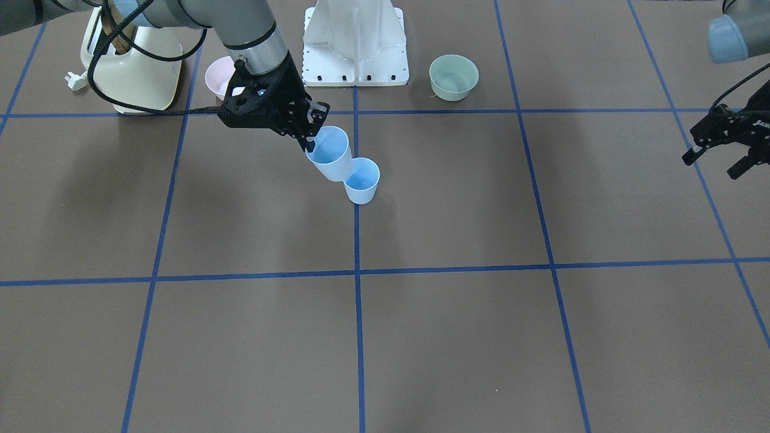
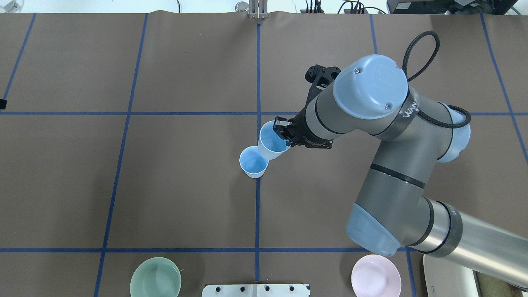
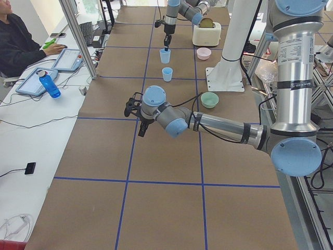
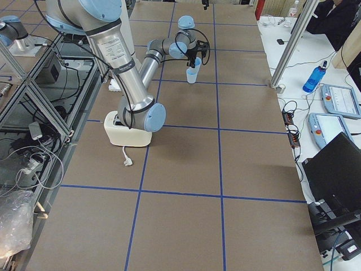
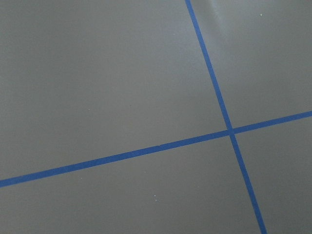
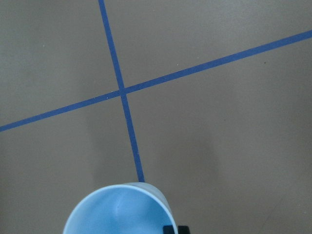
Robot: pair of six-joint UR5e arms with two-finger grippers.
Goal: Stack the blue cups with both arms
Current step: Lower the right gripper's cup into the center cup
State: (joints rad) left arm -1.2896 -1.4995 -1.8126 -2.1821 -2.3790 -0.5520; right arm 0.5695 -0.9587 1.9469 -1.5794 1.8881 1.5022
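Closest to my base sit the green bowl (image 2: 156,277) on my left and the pink bowl (image 2: 375,275) on my right, both upright on the brown mat (image 1: 457,349), with a cream toaster (image 1: 132,72) just past the pink one. Farther out, near the middle of the mat, one blue cup (image 2: 253,162) stands upright, mouth up, right on a blue tape line (image 1: 359,337). Just to the right of it hangs the second cup (image 2: 272,140), raised off the mat and tilted, its base close to the standing cup's rim but not inside it; the side view shows a gap between the two. My right claw (image 1: 310,129) has that raised cup by the rim, one finger inside the mouth and one outside, pinched narrow on the wall. From my right wrist I see only the near arc of its pale blue rim at the bottom edge, and beyond it a crossing of tape lines. My left claw (image 1: 722,147) hovers well away over the mat at my left end, fingers spread wide and holding nothing; its wrist camera shows bare mat and a tape crossing.
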